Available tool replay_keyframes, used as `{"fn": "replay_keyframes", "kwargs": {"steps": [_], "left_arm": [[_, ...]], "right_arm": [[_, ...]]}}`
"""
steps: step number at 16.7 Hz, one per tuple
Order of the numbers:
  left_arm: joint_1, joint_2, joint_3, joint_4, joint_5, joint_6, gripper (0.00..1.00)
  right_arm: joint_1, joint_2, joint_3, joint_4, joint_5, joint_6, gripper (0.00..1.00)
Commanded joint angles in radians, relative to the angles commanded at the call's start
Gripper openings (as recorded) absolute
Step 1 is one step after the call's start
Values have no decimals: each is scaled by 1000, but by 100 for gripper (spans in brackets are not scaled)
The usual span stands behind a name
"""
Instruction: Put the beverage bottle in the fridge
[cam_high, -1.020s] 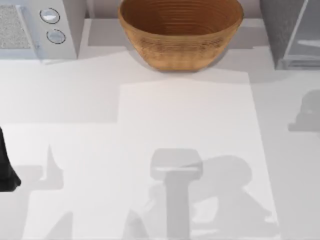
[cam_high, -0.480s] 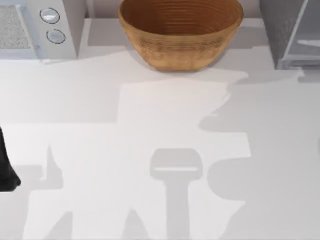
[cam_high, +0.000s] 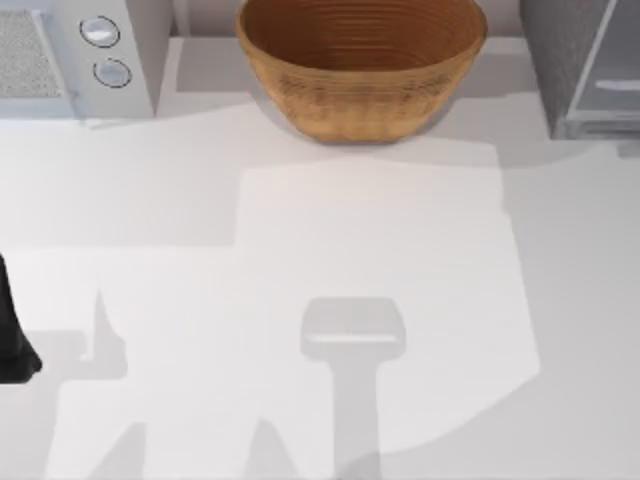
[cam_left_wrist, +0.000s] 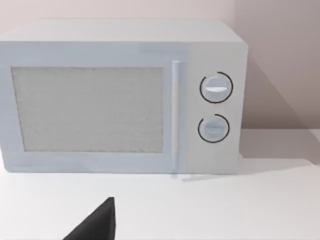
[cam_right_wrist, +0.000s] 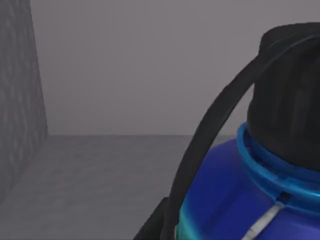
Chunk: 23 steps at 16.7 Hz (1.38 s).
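- Right gripper's wrist camera sits right against the beverage bottle, which fills the near side of that view. Whether the gripper clamps the bottle or is spread apart cannot be told.
- A dark curved band crosses in front of the bottle's shoulder. Whether it belongs to the gripper cannot be told.
- The bottle's deep blue body, with a cyan tinge low down, is the lower end in that view, and its dark top is the upper end. The long axis therefore runs mostly up the view, across the line of sight to a plain grey back wall. Whether it stands upright or tilted to the table cannot be told.
- Around the bottle are a speckled dark-grey wall, a grey floor and that back wall. This is the look of the fridge, which stands at the far right corner in the top view with its pale panel facing the near side of the table.
- Grey floor lies open ahead of the bottle up to the back wall, and the speckled wall stands well apart to one side.
- Left gripper is parked at the table's left edge and faces the microwave. Its opening cannot be told.
- A woven basket stands at the far edge between the microwave and the fridge, apart from both.
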Motion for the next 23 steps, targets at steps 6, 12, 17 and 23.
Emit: {"fn": "replay_keyframes", "kwargs": {"steps": [6,12,17,23], "left_arm": [[0,0,0,0,0,0,100],[0,0,0,0,0,0,100],[0,0,0,0,0,0,100],[0,0,0,0,0,0,100]], "right_arm": [[6,3,-2,-4,1,2,1],[26,122,210,-103,23,1,1],[46,229,456,-207,45,0,1],[55,267,503,-245,53,-1,1]]}}
